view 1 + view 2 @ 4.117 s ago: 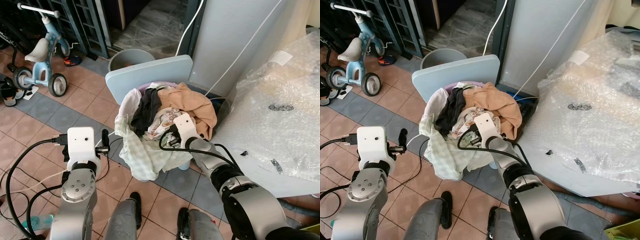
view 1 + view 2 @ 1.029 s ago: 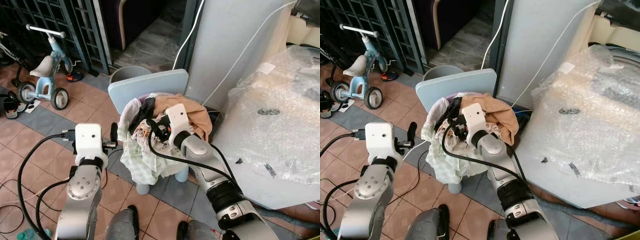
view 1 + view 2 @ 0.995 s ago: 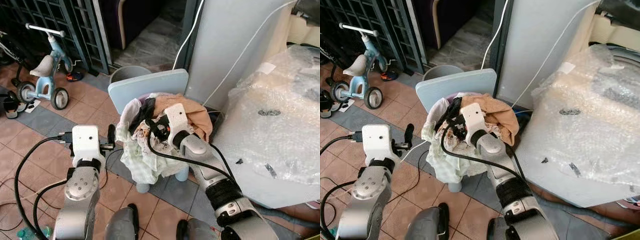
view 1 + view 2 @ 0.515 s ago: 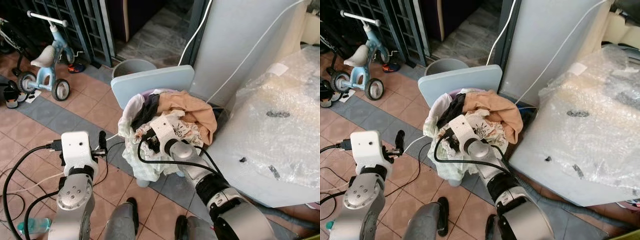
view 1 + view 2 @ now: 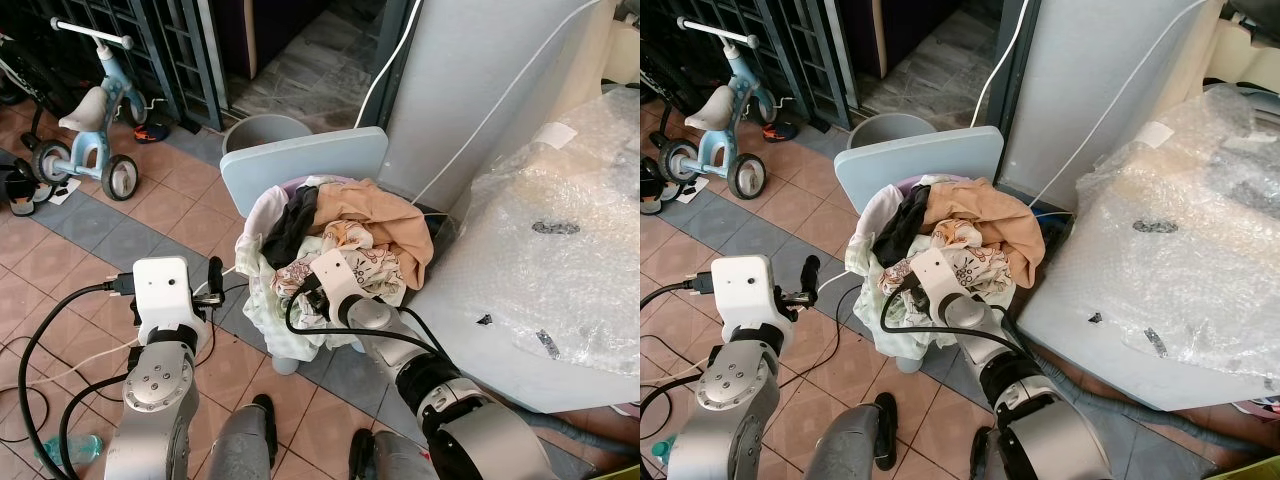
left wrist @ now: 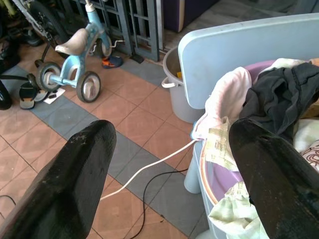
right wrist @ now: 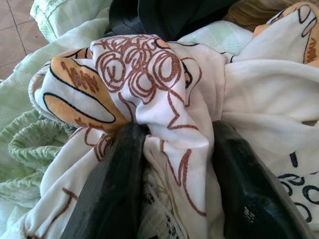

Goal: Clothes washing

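The right tool [image 7: 167,194] reaches forward with its fingers apart and cloth between them, while the left tool [image 6: 169,184] hovers, fingers spread wide.

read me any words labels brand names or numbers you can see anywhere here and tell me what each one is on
No text can be read.
Bubble-wrapped appliance: dark marks under the wrap, too blurred to read.
Patterned cloth between the right gripper's fingers: swirls and shapes, no letters.
Left gripper, tricycle, chair: no labels.
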Tool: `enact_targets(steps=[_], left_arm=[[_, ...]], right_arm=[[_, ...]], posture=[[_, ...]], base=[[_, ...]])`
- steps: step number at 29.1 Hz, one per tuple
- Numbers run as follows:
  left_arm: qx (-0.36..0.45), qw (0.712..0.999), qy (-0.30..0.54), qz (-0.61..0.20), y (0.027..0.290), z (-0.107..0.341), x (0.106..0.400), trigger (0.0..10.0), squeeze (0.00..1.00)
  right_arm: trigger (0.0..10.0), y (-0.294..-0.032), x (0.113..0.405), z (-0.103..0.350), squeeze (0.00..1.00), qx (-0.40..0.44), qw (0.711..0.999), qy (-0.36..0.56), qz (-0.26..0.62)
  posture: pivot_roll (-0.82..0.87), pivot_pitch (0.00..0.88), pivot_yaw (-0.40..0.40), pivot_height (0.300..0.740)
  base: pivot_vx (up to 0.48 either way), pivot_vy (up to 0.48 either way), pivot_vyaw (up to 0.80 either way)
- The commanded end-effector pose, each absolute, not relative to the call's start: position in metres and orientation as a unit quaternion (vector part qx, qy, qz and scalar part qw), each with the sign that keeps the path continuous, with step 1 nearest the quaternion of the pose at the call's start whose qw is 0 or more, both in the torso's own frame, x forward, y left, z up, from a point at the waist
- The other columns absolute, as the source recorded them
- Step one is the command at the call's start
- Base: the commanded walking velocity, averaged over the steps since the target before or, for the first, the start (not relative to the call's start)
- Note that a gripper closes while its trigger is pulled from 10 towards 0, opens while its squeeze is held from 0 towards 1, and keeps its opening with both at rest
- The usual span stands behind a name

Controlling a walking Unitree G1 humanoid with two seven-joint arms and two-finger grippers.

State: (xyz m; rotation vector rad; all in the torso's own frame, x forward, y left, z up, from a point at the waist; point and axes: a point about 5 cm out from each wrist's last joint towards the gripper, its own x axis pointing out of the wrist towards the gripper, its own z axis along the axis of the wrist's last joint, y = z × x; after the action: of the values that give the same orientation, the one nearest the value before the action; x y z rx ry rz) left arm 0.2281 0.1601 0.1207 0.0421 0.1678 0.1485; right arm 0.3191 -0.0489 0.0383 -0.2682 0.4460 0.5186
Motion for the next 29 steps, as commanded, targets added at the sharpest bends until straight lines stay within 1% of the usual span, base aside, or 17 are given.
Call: enact_targets(steps=[1, 5, 9, 11, 12, 13, 14, 21, 22, 23, 25, 26, 29], left_arm=[[0.022, 0.993, 0.089, 0.075, 0.161, 0.117, 0.228, 10.0, 0.0], [0.021, 0.994, 0.087, 0.07, 0.157, 0.118, 0.23, 10.0, 0.0], [0.021, 0.994, 0.085, 0.067, 0.155, 0.118, 0.233, 10.0, 0.0], [0.023, 0.994, 0.076, 0.071, 0.156, 0.12, 0.235, 10.0, 0.0], [0.023, 0.994, 0.076, 0.071, 0.156, 0.12, 0.235, 10.0, 0.0], [0.024, 0.995, 0.062, 0.08, 0.158, 0.124, 0.236, 10.0, 0.0], [0.023, 0.995, 0.059, 0.081, 0.159, 0.125, 0.237, 10.0, 0.0], [0.019, 0.996, 0.06, 0.07, 0.154, 0.123, 0.241, 10.0, 0.0], [0.017, 0.996, 0.059, 0.065, 0.152, 0.124, 0.242, 10.0, 0.0], [0.017, 0.996, 0.059, 0.065, 0.152, 0.124, 0.242, 10.0, 0.0], [0.016, 0.996, 0.057, 0.064, 0.152, 0.123, 0.244, 10.0, 0.0], [0.016, 0.996, 0.057, 0.064, 0.152, 0.123, 0.244, 10.0, 0.0], [0.018, 0.996, 0.062, 0.061, 0.154, 0.119, 0.246, 10.0, 0.0]], right_arm=[[0.0, -0.057, 0.317, 0.031, 0.0, -0.126, 0.932, 0.24, 0.241], [0.0, -0.059, 0.317, 0.03, 0.0, -0.124, 0.933, 0.242, 0.237], [0.0, -0.06, 0.318, 0.03, 0.0, -0.104, 0.935, 0.248, 0.23], [0.0, -0.059, 0.324, 0.039, 0.0, -0.07, 0.948, 0.226, 0.215], [0.0, -0.059, 0.324, 0.039, 0.0, -0.07, 0.948, 0.226, 0.215], [0.0, -0.06, 0.331, 0.051, 0.0, -0.053, 0.958, 0.196, 0.202], [0.0, -0.06, 0.335, 0.056, 0.0, -0.047, 0.962, 0.181, 0.197], [0.0, -0.063, 0.344, 0.073, 0.0, -0.023, 0.97, 0.153, 0.186], [0.0, -0.067, 0.348, 0.083, 0.0, -0.009, 0.976, 0.125, 0.175], [0.0, -0.067, 0.348, 0.083, 0.0, -0.009, 0.976, 0.125, 0.175], [0.0, -0.073, 0.352, 0.098, 0.0, 0.011, 0.983, 0.08, 0.165], [0.0, -0.073, 0.352, 0.098, 0.0, 0.011, 0.983, 0.08, 0.165], [0.0, -0.082, 0.356, 0.129, 0.0, 0.007, 0.982, -0.001, 0.188]], posture=[[0.19, 0.187, -0.041, 0.74], [0.18, 0.179, -0.042, 0.74], [0.18, 0.172, -0.043, 0.74], [0.18, 0.166, -0.041, 0.74], [0.18, 0.166, -0.041, 0.74], [0.17, 0.166, -0.04, 0.74], [0.17, 0.165, -0.039, 0.74], [0.15, 0.161, -0.035, 0.74], [0.15, 0.161, -0.032, 0.74], [0.15, 0.161, -0.032, 0.74], [0.14, 0.151, -0.023, 0.74], [0.14, 0.151, -0.023, 0.74], [0.11, 0.127, 0.005, 0.74]], base=[[0.0, 0.0, 0.0], [0.0, 0.0, 0.0], [0.0, 0.0, 0.0], [0.0, 0.0, 0.0], [0.0, 0.0, 0.0], [0.0, 0.0, 0.0], [0.0, 0.0, 0.0], [0.0, 0.0, 0.0], [0.0, 0.0, 0.0], [0.0, 0.0, 0.0], [0.0, 0.0, 0.0], [0.0, 0.0, 0.0], [0.0, 0.0, 0.0]])
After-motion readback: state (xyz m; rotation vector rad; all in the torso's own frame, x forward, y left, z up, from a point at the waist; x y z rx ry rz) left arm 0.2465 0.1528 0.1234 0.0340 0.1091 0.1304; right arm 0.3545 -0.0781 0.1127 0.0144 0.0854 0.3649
